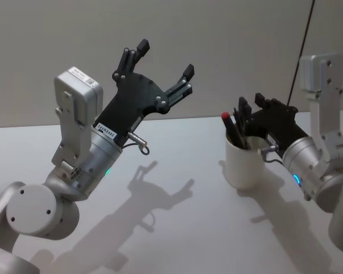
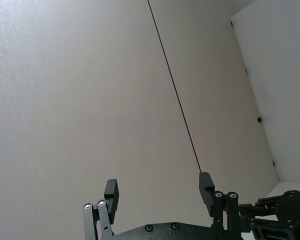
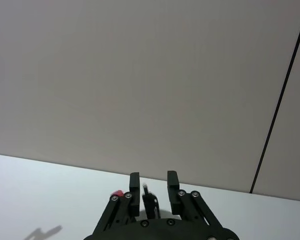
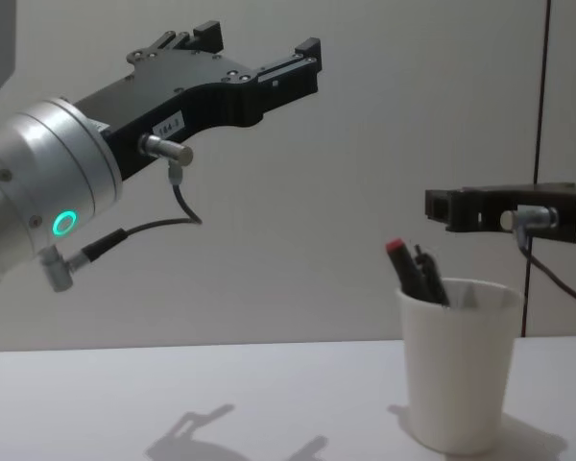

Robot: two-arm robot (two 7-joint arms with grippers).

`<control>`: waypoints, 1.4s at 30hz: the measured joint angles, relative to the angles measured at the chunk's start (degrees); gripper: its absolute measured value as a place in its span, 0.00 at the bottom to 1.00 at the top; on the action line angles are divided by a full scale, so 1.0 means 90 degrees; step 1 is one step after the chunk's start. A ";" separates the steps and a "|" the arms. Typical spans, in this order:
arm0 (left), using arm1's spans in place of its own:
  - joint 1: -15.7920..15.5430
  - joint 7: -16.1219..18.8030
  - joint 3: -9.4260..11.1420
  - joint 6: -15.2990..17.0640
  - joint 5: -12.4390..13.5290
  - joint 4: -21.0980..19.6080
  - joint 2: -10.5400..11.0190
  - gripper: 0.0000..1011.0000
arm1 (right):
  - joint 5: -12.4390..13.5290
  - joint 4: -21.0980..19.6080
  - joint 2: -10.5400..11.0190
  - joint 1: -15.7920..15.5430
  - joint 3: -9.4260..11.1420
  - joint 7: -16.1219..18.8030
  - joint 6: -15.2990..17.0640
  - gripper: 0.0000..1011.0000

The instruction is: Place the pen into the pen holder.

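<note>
- The pen [image 1: 233, 129] [image 4: 413, 269] stands inside the pen holder [image 1: 245, 164] [image 4: 458, 365], leaning against the cup's wall on the side toward the robot's left; its red cap pokes up above the rolled rim, and a second dark tip shows just beside it.
- The pen holder, a plain white paper cup, stands upright on the white table [image 1: 177, 171] [image 4: 173, 394], toward the robot's right side.
- The right gripper [image 1: 250, 108] [image 3: 152, 182] [image 4: 440, 206] hangs above the pen holder's rim and slightly behind it. Its fingers [image 3: 173, 181] stand a narrow way apart and hold nothing; the pen's red cap peeks out just beside them in the right wrist view, but they do not touch it.
- The left gripper [image 1: 164, 57] [image 2: 158, 189] [image 4: 259, 43] is raised high in the air, well apart from the pen holder on the robot's left, pointing up toward the wall. Its fingers [image 2: 111, 192] are spread wide and empty.
- Shadows of both arms fall on the table around the pen holder.
</note>
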 joint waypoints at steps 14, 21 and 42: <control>0.0000 0.0000 0.0000 0.0000 0.0000 0.0000 0.0000 0.99 | 0.0003 -0.0023 0.0006 -0.0030 0.0011 -0.0008 0.0010 0.72; 0.0000 0.0000 0.0000 0.0000 0.0000 0.0000 0.0000 0.99 | 0.0042 -0.0202 0.0060 -0.0038 0.0100 -0.0013 -0.0047 0.91; 0.0000 0.0000 0.0000 0.0001 0.0000 0.0000 0.0000 0.99 | 0.0602 -0.1134 0.0685 -0.0467 0.0901 -0.0885 -0.0560 0.99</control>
